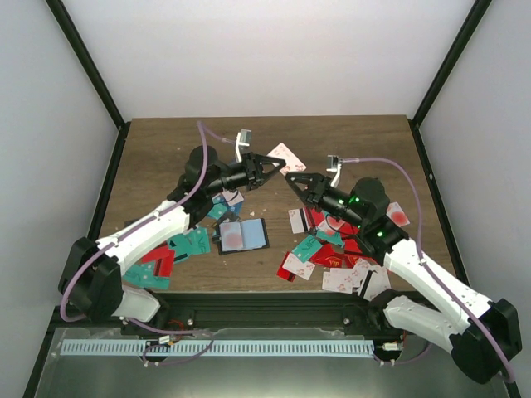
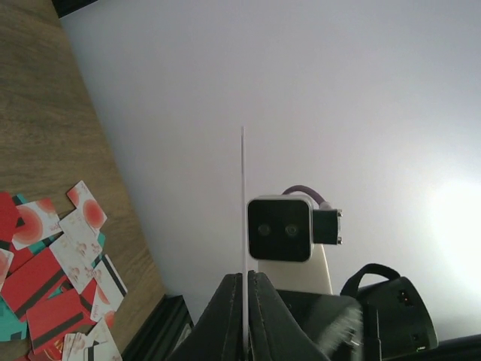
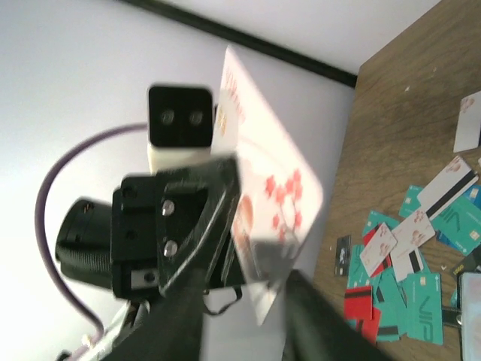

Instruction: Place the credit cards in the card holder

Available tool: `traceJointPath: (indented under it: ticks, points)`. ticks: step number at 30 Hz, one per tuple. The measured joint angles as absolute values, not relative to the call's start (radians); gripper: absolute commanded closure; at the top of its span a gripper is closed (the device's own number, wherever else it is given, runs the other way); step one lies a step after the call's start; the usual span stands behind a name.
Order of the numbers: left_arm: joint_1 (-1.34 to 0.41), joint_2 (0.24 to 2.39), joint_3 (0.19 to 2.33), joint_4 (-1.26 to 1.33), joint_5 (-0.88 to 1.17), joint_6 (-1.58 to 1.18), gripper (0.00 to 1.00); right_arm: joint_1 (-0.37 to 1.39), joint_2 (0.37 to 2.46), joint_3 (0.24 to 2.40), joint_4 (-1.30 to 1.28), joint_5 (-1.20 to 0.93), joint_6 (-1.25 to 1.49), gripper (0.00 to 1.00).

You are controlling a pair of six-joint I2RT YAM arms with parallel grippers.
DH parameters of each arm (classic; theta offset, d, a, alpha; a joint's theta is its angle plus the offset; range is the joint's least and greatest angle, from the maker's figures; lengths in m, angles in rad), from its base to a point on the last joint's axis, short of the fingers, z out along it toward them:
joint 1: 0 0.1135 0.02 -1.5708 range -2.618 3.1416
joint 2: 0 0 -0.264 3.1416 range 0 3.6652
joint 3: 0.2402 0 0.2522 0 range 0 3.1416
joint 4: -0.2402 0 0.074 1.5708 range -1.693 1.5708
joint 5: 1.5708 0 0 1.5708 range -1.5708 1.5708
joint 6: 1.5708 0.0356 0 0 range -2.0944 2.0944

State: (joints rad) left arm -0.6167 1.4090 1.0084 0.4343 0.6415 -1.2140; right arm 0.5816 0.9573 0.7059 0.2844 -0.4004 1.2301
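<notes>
High above the worktop (image 1: 166,149), a white card (image 3: 263,165) with red blossoms could slip or twist. The left tool (image 1: 278,164) is clenched on one edge only, and most of the card juts free. The right tool (image 1: 290,178) has blurred fingers (image 3: 184,316) that appear parted on either side of the card's lower corner. If it brushes the card on pulling away, the card may tilt and later miss a sleeve of the card holder (image 1: 242,235). That holder lies open at about 7 o'clock from the left tool, well below it. Both arms are raised and bent, tools nose to nose. More cards (image 1: 332,265) lie scattered at 5 o'clock from the right tool.
</notes>
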Motion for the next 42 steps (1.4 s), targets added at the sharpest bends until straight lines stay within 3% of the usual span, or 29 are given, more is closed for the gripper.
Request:
traceJointPath:
  ticks: [1,3,10,15,22,35,40,42]
  points:
    - [-0.616,1.409,1.01,0.432,0.64,-1.212,0.96,0.58,0.958,0.706,0.277,-0.418,1.224,0.13]
    - [-0.609,1.409,1.013,0.408,0.646,-1.2,0.96,0.566,0.965,0.712,0.258,-0.477,1.201,0.05]
    - [-0.506,1.367,1.027,0.207,0.79,-1.055,0.96,0.354,1.083,0.845,0.024,-0.748,0.963,0.08]
    - [-0.476,1.337,1.057,0.015,0.927,-0.902,0.96,0.324,1.165,0.937,-0.134,-0.915,0.76,0.15]
    - [-0.478,1.337,1.06,-0.123,1.058,-0.79,0.96,0.324,1.215,0.963,-0.225,-1.1,0.62,0.36]
    - [-0.501,1.35,1.08,-0.163,1.11,-0.754,0.96,0.382,1.244,0.97,-0.209,-1.219,0.616,0.62]
    - [-0.511,1.357,1.08,-0.168,1.11,-0.754,0.96,0.413,1.264,0.97,-0.171,-1.228,0.648,0.93]
    - [-0.512,1.357,1.08,-0.168,1.11,-0.752,0.95,0.419,1.267,0.97,-0.158,-1.23,0.651,0.99]
